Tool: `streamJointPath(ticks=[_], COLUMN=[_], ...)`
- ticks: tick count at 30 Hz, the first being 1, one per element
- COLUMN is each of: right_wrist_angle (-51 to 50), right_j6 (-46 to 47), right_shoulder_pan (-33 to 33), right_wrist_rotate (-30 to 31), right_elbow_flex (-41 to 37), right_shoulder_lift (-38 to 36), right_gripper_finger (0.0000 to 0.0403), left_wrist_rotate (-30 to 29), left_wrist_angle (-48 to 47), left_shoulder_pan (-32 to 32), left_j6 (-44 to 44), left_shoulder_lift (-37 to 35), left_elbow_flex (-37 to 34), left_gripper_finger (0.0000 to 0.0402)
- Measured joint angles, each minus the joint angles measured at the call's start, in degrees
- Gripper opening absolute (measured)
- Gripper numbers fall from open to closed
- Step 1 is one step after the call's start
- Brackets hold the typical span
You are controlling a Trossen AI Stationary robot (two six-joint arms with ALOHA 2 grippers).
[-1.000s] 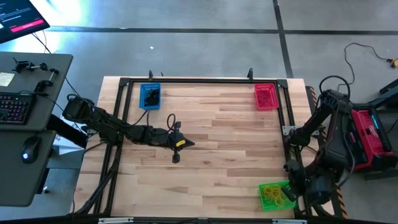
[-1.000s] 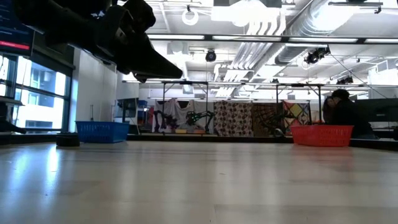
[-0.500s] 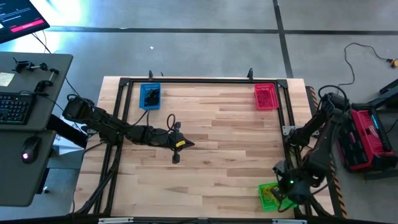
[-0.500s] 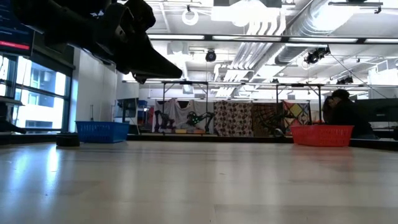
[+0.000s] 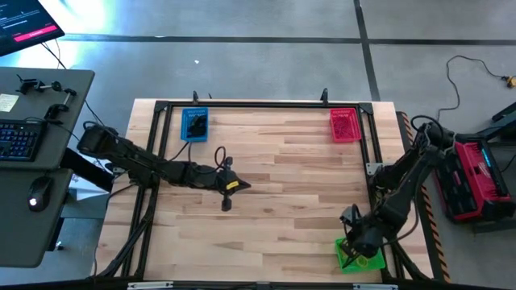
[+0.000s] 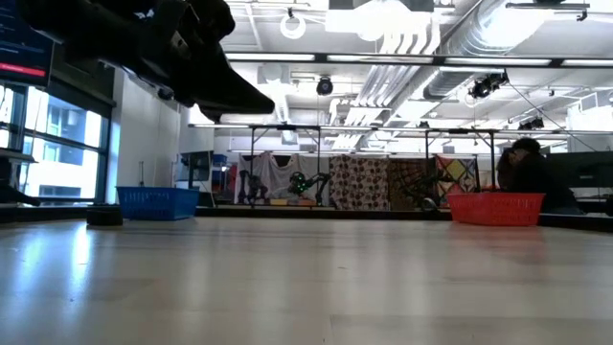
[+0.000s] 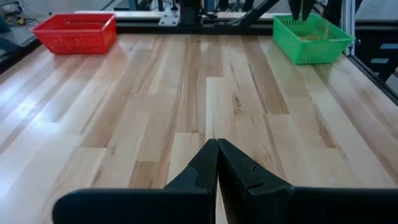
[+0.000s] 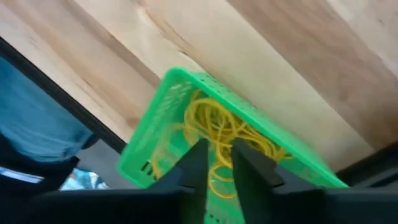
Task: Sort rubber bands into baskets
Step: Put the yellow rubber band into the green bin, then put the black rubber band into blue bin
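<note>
Yellow rubber bands (image 8: 217, 127) lie in a heap in the green basket (image 8: 155, 149), which stands on the table at its near right corner (image 5: 345, 259). My right gripper (image 8: 216, 160) hangs right over that heap, fingers pointing down with a narrow gap and nothing plainly between them. The blue basket (image 5: 194, 126) at the far left holds dark bands. The red basket (image 5: 345, 125) at the far right holds red ones. My left gripper (image 7: 217, 152) is shut and hovers over the table's left middle (image 5: 244, 187).
A black frame rail (image 5: 266, 104) runs around the tabletop. Left of the table stands a desk with a keyboard (image 5: 18, 138). A red and black case (image 5: 477, 179) lies on the floor to the right. The bare wood (image 5: 298, 185) between the baskets is free.
My right gripper has swung a little toward the left and has come down over the green basket, turning at the wrist as it went. My left arm has kept still.
</note>
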Motion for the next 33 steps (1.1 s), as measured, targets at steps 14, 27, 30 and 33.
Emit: streamJointPath(ticks=[14,27,30,33], right_wrist_angle=[-1.5,0.1,4.1,7.6], right_j6=[-11.4,-56.6,-68.7,-78.0], right_shoulder_pan=[-0.1,-21.3,-27.6,-33.2], right_wrist_rotate=[1.0,9.9,10.2,8.4], right_elbow_flex=[0.0,0.0,0.0,0.0], right_shoulder_lift=[0.0,-1.3,-1.3,-1.3], right_gripper_finger=[0.0073,0.0004,0.0001,0.0001], left_wrist_rotate=[0.1,0.2,0.2,0.2], left_wrist_angle=[-20.3,-60.1,-65.7,-70.0], left_shoulder_pan=[-1.4,-5.8,-6.0,-6.0], left_j6=[-1.1,-14.4,-19.8,-23.2], left_shoulder_lift=[-13.5,-20.7,-20.1,-19.5], left_elbow_flex=[0.0,6.1,6.1,6.1], left_gripper_finger=[0.0,0.0001,0.0004,0.0016])
